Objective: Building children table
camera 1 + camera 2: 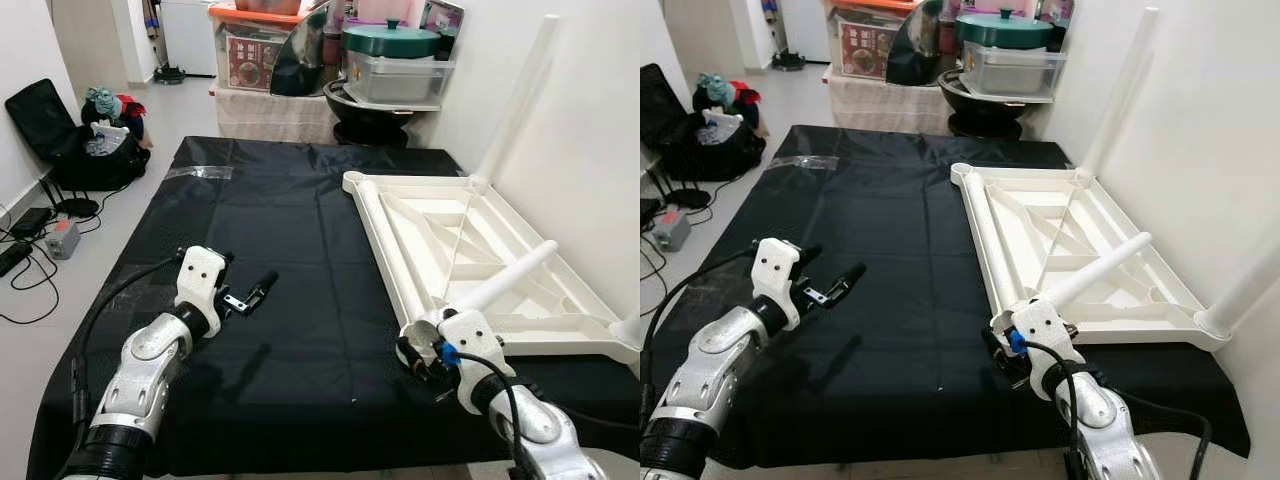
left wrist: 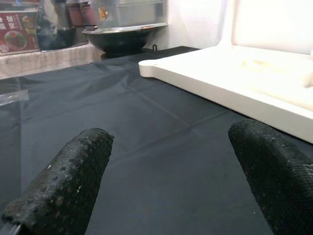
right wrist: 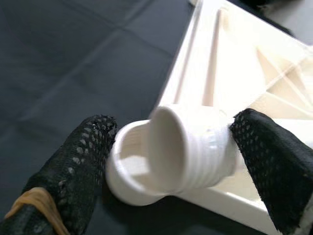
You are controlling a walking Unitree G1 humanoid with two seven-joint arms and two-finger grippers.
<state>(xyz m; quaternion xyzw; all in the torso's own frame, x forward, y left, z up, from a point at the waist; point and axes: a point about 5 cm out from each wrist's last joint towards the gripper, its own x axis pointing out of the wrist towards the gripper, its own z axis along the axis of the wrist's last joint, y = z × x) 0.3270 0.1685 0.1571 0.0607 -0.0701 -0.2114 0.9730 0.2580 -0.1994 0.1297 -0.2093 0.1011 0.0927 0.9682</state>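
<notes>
Covering a table, a black sheet (image 1: 290, 270) lies flat between white walls, with pale grey floor showing along its left edge. On the sheet's right half rests the white plastic tabletop (image 1: 470, 250), upside down, its ribbed underside facing up and two legs already standing from its far and near right corners. Beyond the sheet, a clear storage box (image 1: 395, 75) with a green lid sits above a dark round basin (image 1: 365, 115), and another clear box (image 1: 250, 50) with an orange lid stands beside it. A black bag (image 1: 60, 135) with clothes heaped on it sits at the far left.

The right gripper (image 3: 166, 156) is open around a white table leg's threaded end, right at the tabletop's near left corner socket (image 3: 128, 169). The left gripper (image 1: 245, 295) hovers spread apart over bare sheet, holding nothing.
</notes>
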